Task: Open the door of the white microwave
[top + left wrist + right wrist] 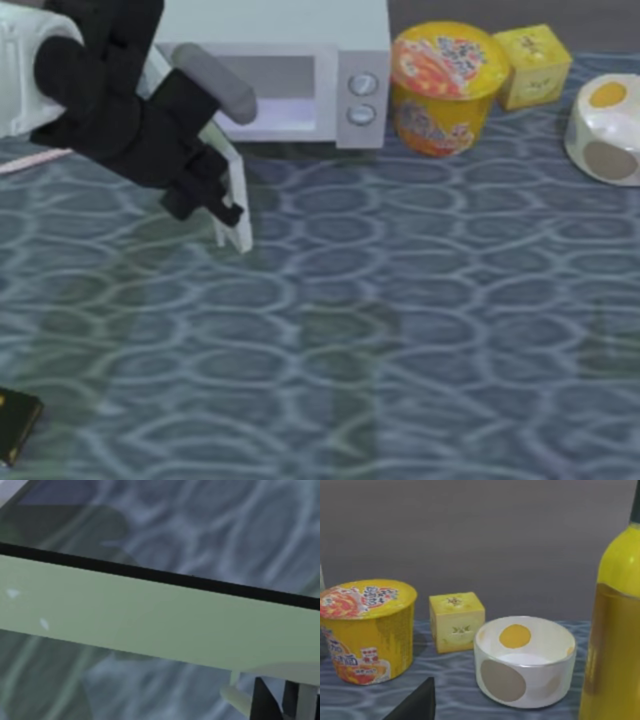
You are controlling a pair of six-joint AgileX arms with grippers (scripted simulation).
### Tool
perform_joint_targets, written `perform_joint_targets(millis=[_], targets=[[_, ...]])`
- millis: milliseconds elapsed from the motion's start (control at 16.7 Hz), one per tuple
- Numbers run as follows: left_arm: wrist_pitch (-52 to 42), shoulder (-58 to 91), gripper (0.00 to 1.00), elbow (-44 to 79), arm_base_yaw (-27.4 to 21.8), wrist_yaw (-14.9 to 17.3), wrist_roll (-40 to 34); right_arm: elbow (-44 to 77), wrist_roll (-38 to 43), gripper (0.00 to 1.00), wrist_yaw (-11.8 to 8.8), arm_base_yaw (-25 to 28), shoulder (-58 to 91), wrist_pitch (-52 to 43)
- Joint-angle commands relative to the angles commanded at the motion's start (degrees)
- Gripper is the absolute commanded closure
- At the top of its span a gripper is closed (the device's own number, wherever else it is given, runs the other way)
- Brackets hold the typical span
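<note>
Across the whole top view stretches a grey-blue tabletop [420, 330] patterned with pale interlocking ovals, and behind it, in the right wrist view, rises a plain grey wall [485, 535]. At about 11 o'clock on the table stands the white microwave [330, 60], its two silver knobs [362, 98] on the right front panel and its cavity showing bare. The door [238, 200] is swung well outward toward the table's near side and is seen edge-on. My left gripper [212, 200] sits right at that door's free edge, but whether its fingers are spread or pinching the panel I cannot tell; the left wrist view shows only a pale green band with a dark rim crossing the patterned cloth. At 1 o'clock stands a sealed yellow noodle cup [445, 88], just beside a yellow cube [535, 65]. At 2 o'clock a white spotted bowl [605, 128] stands, nothing visible inside. A yellow bottle [615, 630] fills the right wrist view's edge.
</note>
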Motion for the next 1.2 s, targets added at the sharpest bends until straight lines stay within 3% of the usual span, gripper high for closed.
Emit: perform_joint_targets(millis=[540,1200], targets=[[-3.7,-1.0,1.0,-0.4,4.8,5.0,11.5,0.0,0.0,0.0,0.0,0.0,0.0,0.0],[-3.7,-1.0,1.0,-0.4,4.9,5.2,11.9,0.0,0.0,0.0,0.0,0.0,0.0,0.0]])
